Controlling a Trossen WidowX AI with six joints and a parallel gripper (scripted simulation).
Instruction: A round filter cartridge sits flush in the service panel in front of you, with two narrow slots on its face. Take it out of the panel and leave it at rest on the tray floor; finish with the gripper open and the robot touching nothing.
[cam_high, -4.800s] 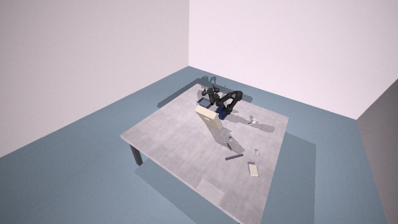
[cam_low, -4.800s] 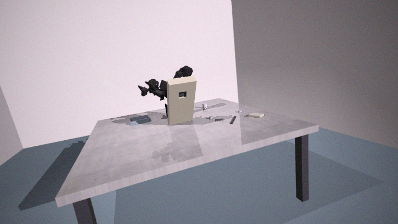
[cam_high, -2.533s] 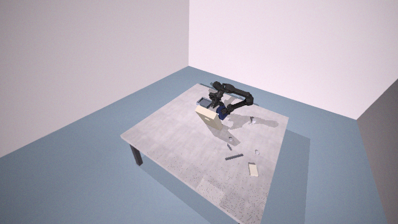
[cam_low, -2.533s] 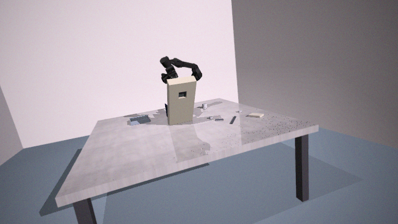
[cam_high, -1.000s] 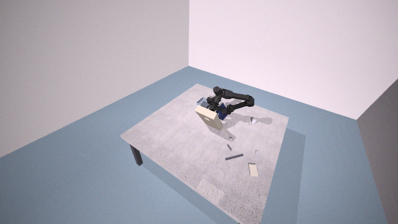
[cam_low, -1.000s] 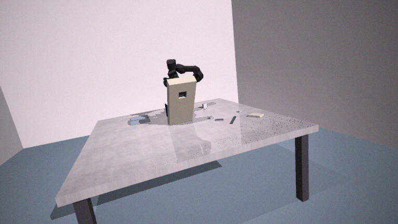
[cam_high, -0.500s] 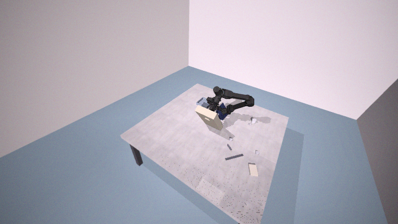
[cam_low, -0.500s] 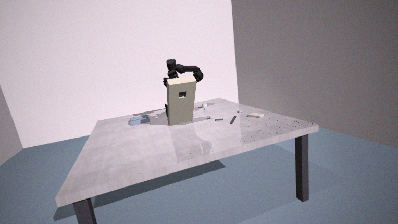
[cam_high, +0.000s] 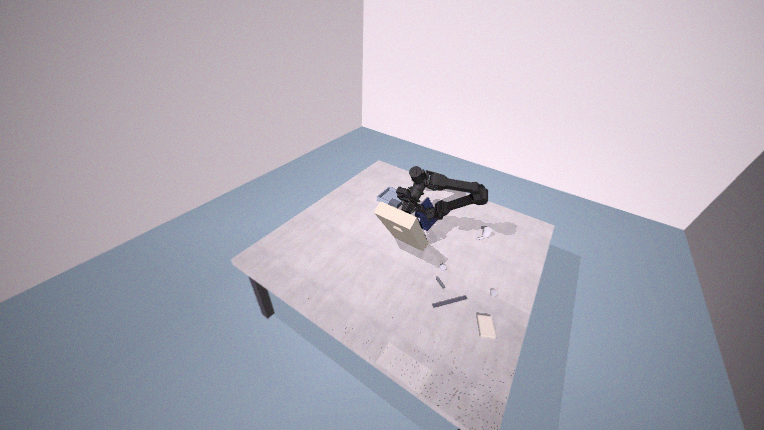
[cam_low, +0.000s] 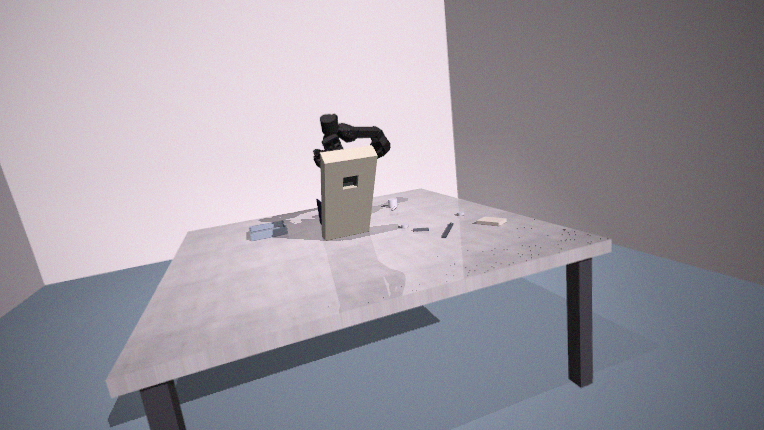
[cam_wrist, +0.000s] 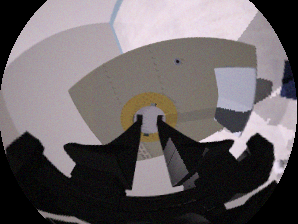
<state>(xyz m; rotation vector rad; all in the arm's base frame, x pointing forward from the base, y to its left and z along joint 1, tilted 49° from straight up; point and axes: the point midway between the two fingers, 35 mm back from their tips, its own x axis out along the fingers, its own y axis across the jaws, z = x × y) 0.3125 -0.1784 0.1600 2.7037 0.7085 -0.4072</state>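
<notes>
The beige service panel (cam_high: 410, 233) (cam_low: 347, 213) (cam_wrist: 195, 80) stands upright. In the wrist view, the round grey cartridge face (cam_wrist: 150, 112) sits inside a yellow ring (cam_wrist: 128, 108). Small dark marks, apparently its slots, show at the upper and lower edges. My gripper (cam_wrist: 149, 121) is partly open, with nothing gripped. Its narrow fingertips overlap the left and right sides of the face, not the marks; contact cannot be told. The top and exterior views hide the fingertips and panel front. The blue-grey tray (cam_high: 386, 198) (cam_low: 260, 232) (cam_wrist: 235, 89) lies low beside the panel, on the robot's side.
A white cup-like object (cam_high: 485, 232) (cam_low: 392, 202) lies near the arm. Two dark bars (cam_high: 449, 301) (cam_high: 440, 282), small white pieces and a cream block (cam_high: 485, 325) (cam_low: 491, 220) lie farther along the table. A dark blue object (cam_high: 427, 221) (cam_wrist: 289, 85) is beside the panel.
</notes>
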